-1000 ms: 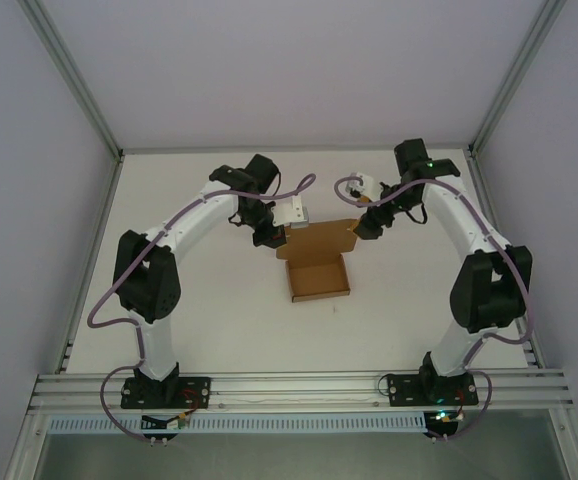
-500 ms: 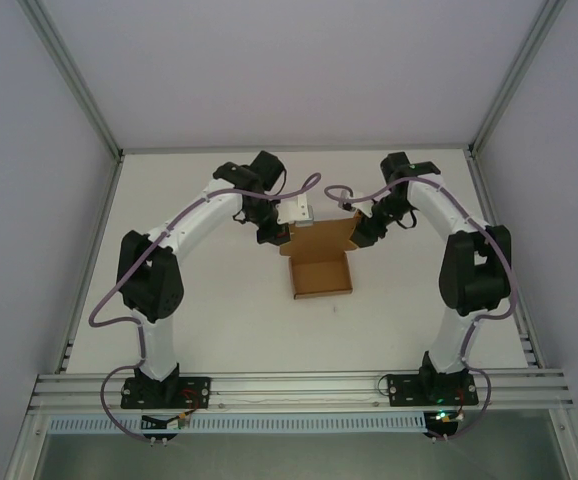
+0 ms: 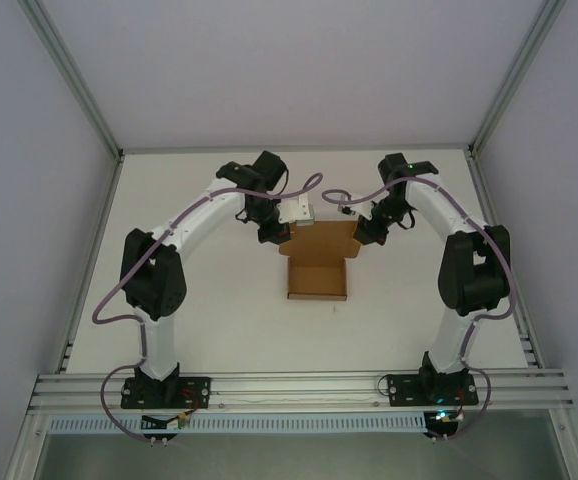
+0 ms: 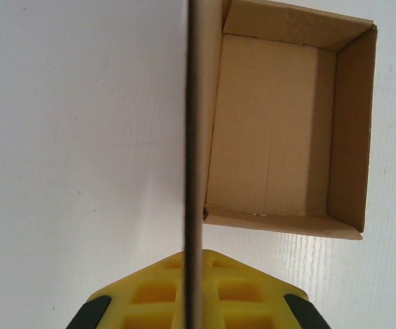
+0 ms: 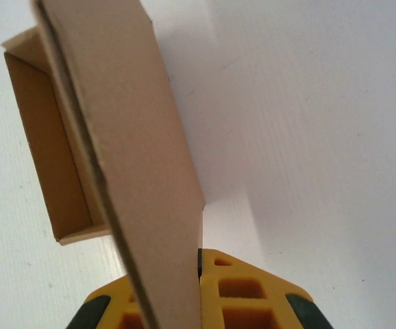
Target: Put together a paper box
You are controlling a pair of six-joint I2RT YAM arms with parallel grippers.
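Paper box (image 3: 317, 283) lid now pinched by right gripper (image 3: 358, 243) too

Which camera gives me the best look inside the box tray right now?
Left wrist: it looks straight into the paper box, floor and walls plainly visible. Top external shows the whole box but small. Right wrist shows mainly its raised lid flap, with a slice of tray behind.

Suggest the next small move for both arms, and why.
Probably fold the lid toward the arms' bases, down over the tray: left gripper and right gripper are each shut on a lid edge, the lid stands raised, and the paper box lies open.
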